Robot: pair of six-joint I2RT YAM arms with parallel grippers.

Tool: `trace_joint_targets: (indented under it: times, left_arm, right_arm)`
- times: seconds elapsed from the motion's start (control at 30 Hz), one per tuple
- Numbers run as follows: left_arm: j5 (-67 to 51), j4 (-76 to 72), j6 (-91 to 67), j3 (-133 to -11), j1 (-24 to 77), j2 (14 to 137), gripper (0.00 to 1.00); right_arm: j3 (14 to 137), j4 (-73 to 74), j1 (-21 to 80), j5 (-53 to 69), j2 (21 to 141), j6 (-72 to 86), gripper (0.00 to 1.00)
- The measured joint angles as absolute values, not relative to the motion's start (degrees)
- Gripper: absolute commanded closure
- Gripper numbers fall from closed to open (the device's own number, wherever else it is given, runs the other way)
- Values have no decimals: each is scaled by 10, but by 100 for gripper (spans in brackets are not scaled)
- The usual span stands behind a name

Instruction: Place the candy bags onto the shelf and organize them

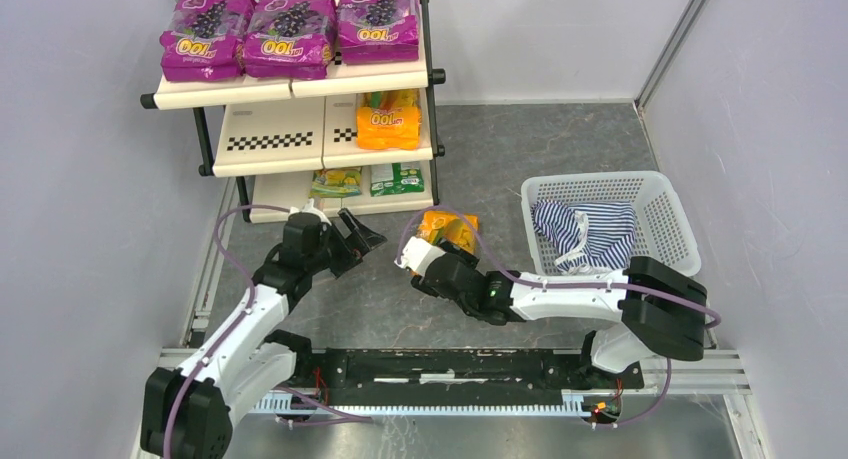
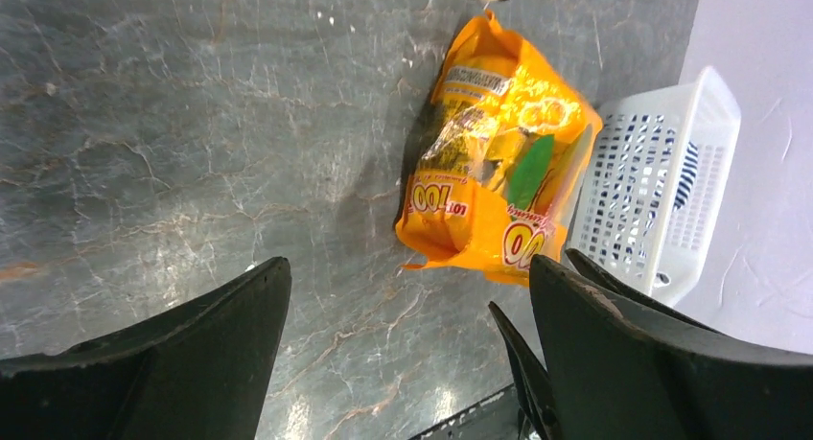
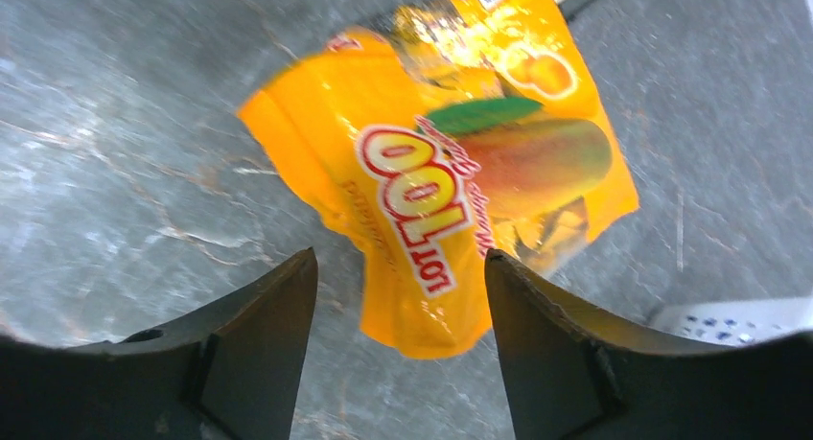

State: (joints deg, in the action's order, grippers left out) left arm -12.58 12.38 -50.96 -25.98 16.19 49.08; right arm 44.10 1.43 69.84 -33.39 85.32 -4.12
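An orange candy bag [image 1: 452,228] lies flat on the grey floor between the shelf [image 1: 300,139] and the basket; it also shows in the left wrist view [image 2: 494,162] and the right wrist view [image 3: 451,172]. My right gripper [image 1: 412,251] is closing, the bag's near end between its fingers. My left gripper [image 1: 362,233] is open and empty, left of the bag. Three purple bags [image 1: 290,34] lie on the top tier, an orange bag [image 1: 388,121] on the middle, two green bags [image 1: 368,181] on the bottom.
A white mesh basket [image 1: 665,214] holding a blue-white striped cloth [image 1: 585,234] stands at the right; its corner shows in the left wrist view [image 2: 671,181]. Grey walls close in on both sides. A black rail [image 1: 450,364] runs along the near edge.
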Motion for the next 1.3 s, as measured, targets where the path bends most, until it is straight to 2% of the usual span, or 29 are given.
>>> trace_joint_targets:
  times: [0.13, 0.3, 0.53, 0.73, 1.1, 1.3]
  left_arm:
    - [-166, 100, -514, -243, 164, 507, 0]
    - [-189, 73, -531, -226, 186, 497, 0]
    - [-201, 59, -564, -186, 201, 456, 0]
    - [-220, 9, -608, -151, 205, 445, 0]
    - [-245, -49, -659, -136, 218, 456, 0]
    - [-246, -105, -698, -114, 231, 455, 0]
  right_arm:
    - [441, -9, 700, -306, 853, -49, 45]
    - [441, -30, 700, -306, 866, -56, 35]
    - [439, -31, 696, -340, 872, -83, 36]
    - [418, -34, 695, -360, 872, -100, 49]
    - [422, -56, 691, -334, 881, -103, 98]
    - [437, -56, 687, -297, 873, -85, 100]
